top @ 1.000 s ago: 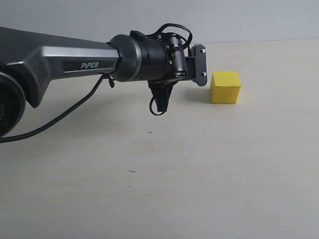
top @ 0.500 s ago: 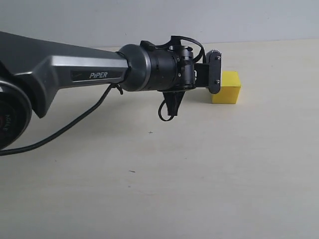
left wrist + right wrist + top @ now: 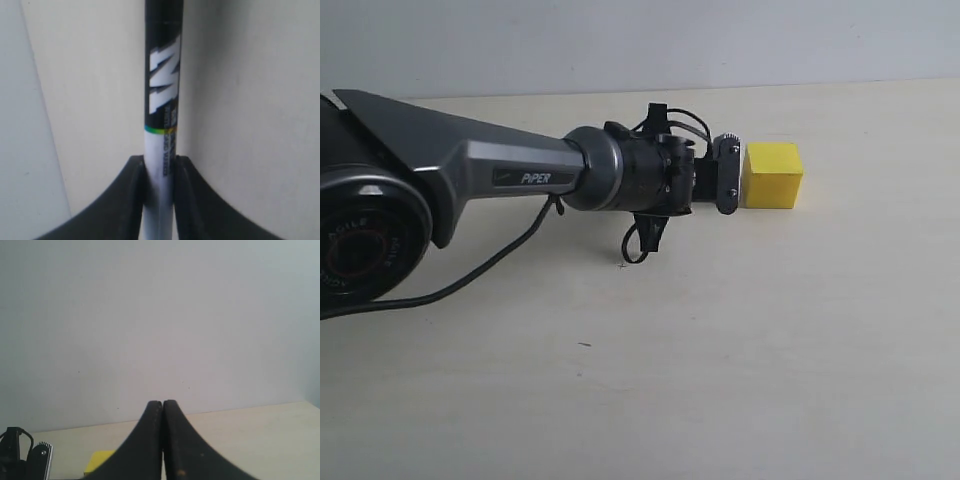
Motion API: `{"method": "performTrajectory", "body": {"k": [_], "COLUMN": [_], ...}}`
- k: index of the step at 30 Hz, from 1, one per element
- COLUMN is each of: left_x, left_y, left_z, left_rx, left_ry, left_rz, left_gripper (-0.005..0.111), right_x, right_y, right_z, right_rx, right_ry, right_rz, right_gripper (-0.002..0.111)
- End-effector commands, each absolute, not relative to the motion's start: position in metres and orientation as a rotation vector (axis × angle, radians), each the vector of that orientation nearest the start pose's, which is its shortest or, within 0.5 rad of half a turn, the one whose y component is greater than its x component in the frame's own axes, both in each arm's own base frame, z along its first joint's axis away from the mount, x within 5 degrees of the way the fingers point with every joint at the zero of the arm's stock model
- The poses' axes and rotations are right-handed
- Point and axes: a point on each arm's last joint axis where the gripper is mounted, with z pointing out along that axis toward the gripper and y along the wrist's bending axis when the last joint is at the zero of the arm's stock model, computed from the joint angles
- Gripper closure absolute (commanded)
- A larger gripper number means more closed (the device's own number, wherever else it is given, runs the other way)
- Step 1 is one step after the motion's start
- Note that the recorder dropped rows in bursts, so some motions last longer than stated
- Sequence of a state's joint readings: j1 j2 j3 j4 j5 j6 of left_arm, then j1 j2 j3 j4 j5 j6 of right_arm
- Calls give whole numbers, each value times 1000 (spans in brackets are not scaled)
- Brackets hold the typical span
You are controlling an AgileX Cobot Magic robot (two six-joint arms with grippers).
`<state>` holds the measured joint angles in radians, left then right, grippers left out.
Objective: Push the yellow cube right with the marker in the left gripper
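Left gripper (image 3: 160, 161): jaws narrow, clamped on the white barrel of the marker (image 3: 162, 100), which runs straight out between the fingers (image 3: 136, 192). Its black labelled length extends past the frame edge, so the tip is not seen. In the exterior view the left arm (image 3: 520, 180) reaches in from 9 o'clock, low over the table (image 3: 720, 350). The yellow cube (image 3: 772, 175) sits flat on the table at 3 o'clock of the gripper head and just beside it. Contact cannot be confirmed, and the marker itself is hidden in that view. Right gripper (image 3: 163, 406): jaws pressed together, holding nothing, raised and facing the wall, with a corner of the cube visible at its 7 o'clock. Assessment: the approach appears complete, with the tool held and lined up on the cube's 9 o'clock face. The push toward 3 o'clock is judged at or just short of first contact and remains to be carried out.
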<state>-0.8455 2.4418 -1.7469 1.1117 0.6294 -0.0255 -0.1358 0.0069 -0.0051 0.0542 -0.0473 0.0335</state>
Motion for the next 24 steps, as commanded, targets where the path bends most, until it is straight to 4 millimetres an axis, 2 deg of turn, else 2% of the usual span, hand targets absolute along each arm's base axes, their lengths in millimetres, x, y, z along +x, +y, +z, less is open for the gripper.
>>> {"method": "performTrajectory", "body": {"k": [1,9,14,17,20,24], "left_x": [374,373,352,352,356,358], "left_y": [-349,-352,-382,-393,-392,-385], "left_z": [89,90,97,107,114,113], "left_rx": [1727,1736,1765,1713,1665,1639], "left_ry": [1643,1603,1466,1463,1505,1567], "left_rz": [783,784,741,685,690,750], "left_gripper": [107,107,107,107,107,107], "right_x": [55,55,55,55,55,55], "right_y": [-8,-8,-8,-8,-8,-8], "right_z": [218,218,218,218,218,218], "right_rx": [157,160,160,160,160,158], "right_ry": [1428,1427,1427,1427,1427,1427], "right_rz": [-52,-49,-49,-49,-49,-51], "right_gripper": [108,108,108,108,108,108]}}
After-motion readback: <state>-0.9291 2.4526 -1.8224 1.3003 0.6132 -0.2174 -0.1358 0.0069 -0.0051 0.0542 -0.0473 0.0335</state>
